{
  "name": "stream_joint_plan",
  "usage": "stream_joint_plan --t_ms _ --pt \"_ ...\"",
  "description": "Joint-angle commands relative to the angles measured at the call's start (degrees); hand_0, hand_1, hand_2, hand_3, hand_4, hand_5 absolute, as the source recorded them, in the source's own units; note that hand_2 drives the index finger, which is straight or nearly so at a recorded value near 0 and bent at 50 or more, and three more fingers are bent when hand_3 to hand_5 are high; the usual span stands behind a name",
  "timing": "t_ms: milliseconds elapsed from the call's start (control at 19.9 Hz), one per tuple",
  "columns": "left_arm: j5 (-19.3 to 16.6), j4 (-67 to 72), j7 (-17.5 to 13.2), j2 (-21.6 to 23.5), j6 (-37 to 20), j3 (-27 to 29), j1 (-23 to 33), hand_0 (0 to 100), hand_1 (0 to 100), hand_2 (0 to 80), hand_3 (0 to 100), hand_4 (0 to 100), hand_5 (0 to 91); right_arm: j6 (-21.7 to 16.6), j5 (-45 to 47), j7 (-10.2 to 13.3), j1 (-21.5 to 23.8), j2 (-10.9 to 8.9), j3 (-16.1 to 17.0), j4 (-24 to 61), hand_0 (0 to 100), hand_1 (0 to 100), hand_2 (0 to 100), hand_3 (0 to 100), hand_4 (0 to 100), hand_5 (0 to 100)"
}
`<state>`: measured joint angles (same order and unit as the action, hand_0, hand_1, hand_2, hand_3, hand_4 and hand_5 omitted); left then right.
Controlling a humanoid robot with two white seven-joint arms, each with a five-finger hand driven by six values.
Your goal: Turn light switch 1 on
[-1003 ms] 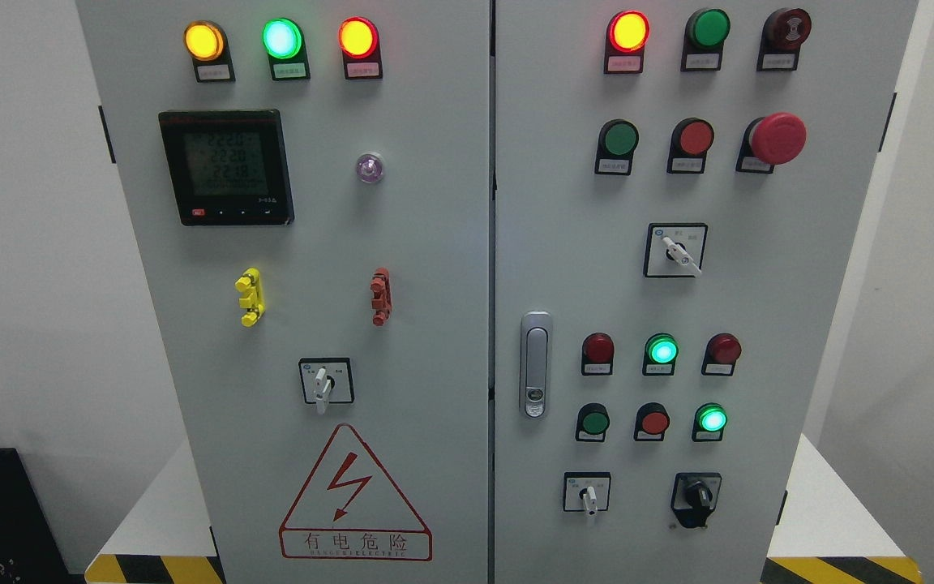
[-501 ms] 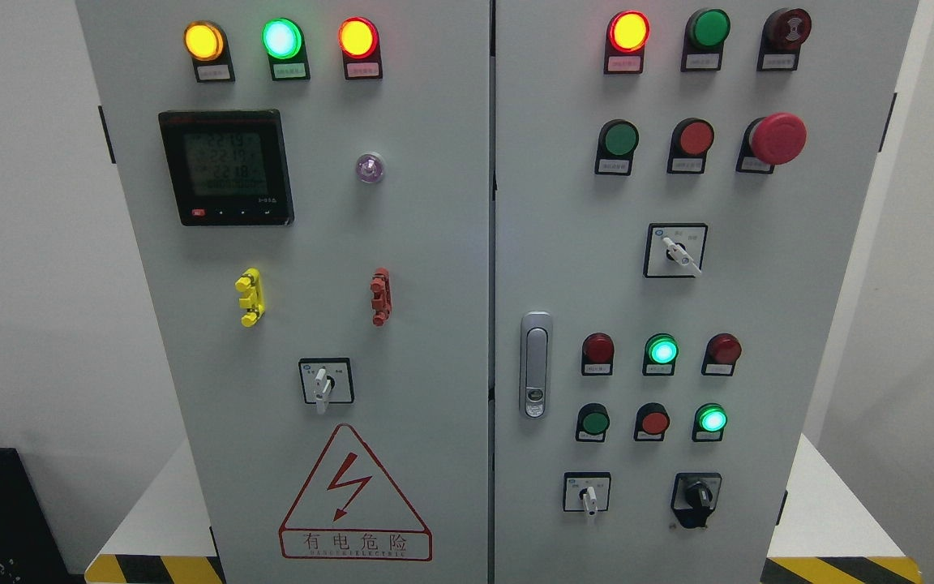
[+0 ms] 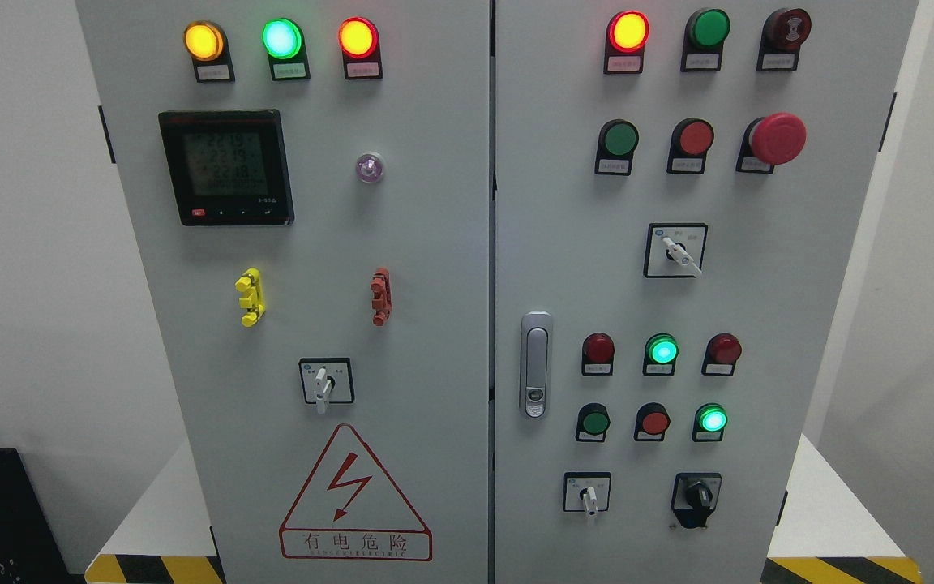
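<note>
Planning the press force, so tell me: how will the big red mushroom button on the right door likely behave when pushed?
The red mushroom button looks rigid and stands proud of the cabinet door, so it probably travels straight in rather than flexing. Its broad domed cap may let fingertips slide off-centre. It likely latches.

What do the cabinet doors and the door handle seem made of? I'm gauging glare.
Cabinet doors: likely painted sheet metal, matte light grey, showing only soft coloured glow near the lamps. Door handle: looks like polished or chromed metal, silvery with bright highlights; plated plastic is possible.
</note>
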<state>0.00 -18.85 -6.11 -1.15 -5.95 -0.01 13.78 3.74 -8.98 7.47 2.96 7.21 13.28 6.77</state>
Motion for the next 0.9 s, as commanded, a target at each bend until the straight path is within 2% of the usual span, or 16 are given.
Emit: stream_joint_plan --t_ms 0,251,551,702,852 --pt "-1.0 -28.6 -0.2 3.7 -0.4 1.6 6.3 18 9 0.0 0 0 0.0 0.0 -0.1 0.0 0.0 0.00 0.0 0.0 30 0 0 0 0 0" --pt "-0.9 -45.5 -0.7 5.1 -0.4 1.9 10.3 19 9 0.0 0 0 0.0 0.0 0.0 0.0 -0.1 0.00 0.0 0.0 30 0 0 0 0 0" --pt "-1.1 -57.8 -1.2 4.9 -0.5 6.7 9.8 20 12 0.0 0 0 0.0 0.0 0.0 0.0 0.0 0.00 0.0 0.0 30 0 0 0 0 0" --pt "-0.8 -62.3 -1.4 5.1 -0.6 8.2 8.6 22 14 0.0 0 9 0.0 0.0 0.0 0.0 0.0 0.00 0.0 0.0 30 0 0 0 0 0" --pt "-0.6 -66.4 -1.4 5.7 -0.6 8.9 8.1 23 15 0.0 12 26 0.0 0.0 0.0 0.0 0.0 0.00 0.0 0.0 30 0 0 0 0 0"
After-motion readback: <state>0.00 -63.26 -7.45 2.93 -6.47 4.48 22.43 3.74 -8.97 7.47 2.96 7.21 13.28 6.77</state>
